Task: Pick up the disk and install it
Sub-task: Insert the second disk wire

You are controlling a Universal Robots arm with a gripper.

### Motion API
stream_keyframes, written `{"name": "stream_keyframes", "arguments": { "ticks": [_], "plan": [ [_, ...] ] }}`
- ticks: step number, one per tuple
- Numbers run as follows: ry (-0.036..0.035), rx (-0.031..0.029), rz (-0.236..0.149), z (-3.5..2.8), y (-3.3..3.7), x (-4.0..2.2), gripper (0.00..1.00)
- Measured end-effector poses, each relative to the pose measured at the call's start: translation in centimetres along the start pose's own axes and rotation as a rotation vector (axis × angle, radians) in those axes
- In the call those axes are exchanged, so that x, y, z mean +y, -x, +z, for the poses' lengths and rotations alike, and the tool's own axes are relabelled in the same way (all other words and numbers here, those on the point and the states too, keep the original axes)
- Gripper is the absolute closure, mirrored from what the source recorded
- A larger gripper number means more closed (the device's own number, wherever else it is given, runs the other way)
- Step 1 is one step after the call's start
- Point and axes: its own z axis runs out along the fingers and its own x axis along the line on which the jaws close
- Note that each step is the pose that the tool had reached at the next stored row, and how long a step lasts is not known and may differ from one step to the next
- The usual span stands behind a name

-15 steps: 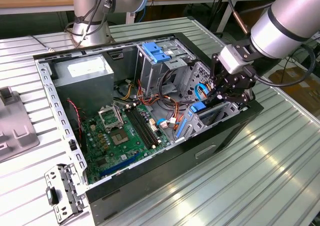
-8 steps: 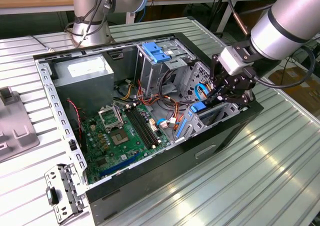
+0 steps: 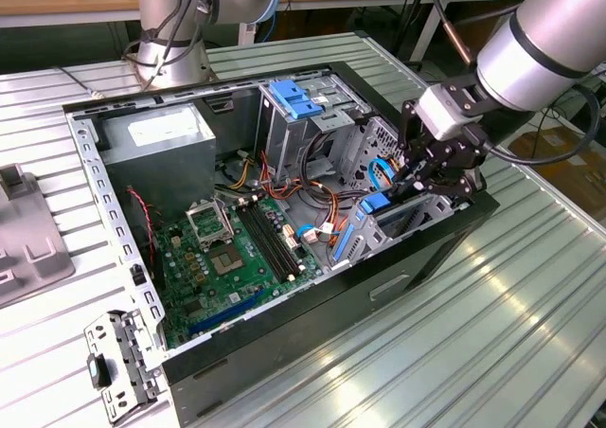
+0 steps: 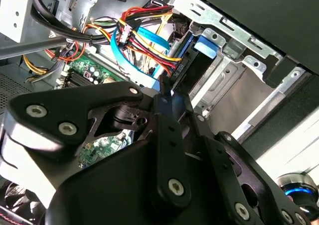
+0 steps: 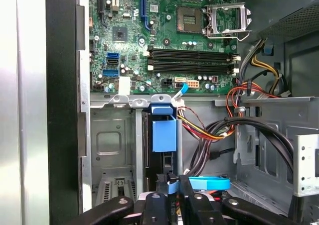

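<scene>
At the front corner of the open computer case [image 3: 284, 286], toward the exterior view's right, your claw [image 3: 413, 178] is part open at the end of the disk [image 3: 390, 199], which stands on edge in the metal drive bay [image 3: 431, 208], blue rails showing. The first wrist view looks straight down: the disk [image 5: 163, 135] sits in a bay slot beside an empty slot [image 5: 112, 145], the green motherboard [image 5: 169, 36] beyond. The second wrist view adds the bundled cables [image 4: 144, 41] close by the disk [image 4: 192, 65]. The case rests on a ribbed metal surface [image 3: 492, 333].
</scene>
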Motion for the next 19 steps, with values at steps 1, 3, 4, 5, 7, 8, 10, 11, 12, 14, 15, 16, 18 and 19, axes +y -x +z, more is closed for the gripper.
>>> {"name": "stream_keyframes", "arguments": {
  "ticks": [1, 3, 4, 5, 7, 8, 10, 11, 12, 14, 15, 16, 18, 19],
  "plan": [
    [0.0, -0.0002, 0.0, -0.25, 0.05, 0.0, 0.76],
    [0.0001, -0.0012, 0.0, -0.77, 0.17, 0.0, 0.76],
    [0.0001, -0.0027, 0.0, -1.18, 0.25, 0.0, 0.76],
    [0.0001, -0.0036, 0.0, -1.39, 0.3, 0.0, 0.76],
    [0.0001, -0.0055, 0.0, -1.62, 0.35, 0.0, 0.76],
    [0.0001, -0.0056, 0.0, -1.62, 0.37, 0.0, 0.76],
    [0.0002, -0.0063, 0.0, -1.63, 0.39, 0.0, 0.77],
    [0.0002, -0.0068, 0.0, -1.63, 0.39, 0.0, 0.77],
    [0.0002, -0.0073, 0.0, -1.63, 0.39, 0.0, 0.84],
    [0.0002, -0.0091, 0.0, -1.63, 0.38, 0.0, 0.89],
    [0.0002, -0.01, 0.0, -1.62, 0.38, 0.0, 0.89],
    [0.0004, -0.0125, 0.0, -1.61, 0.38, 0.0, 0.89],
    [0.003, -0.0143, 0.0, -1.49, 0.36, -0.08, 0.89],
    [0.0061, -0.0144, 0.001, -1.41, 0.34, -0.16, 0.89]
  ]
}}
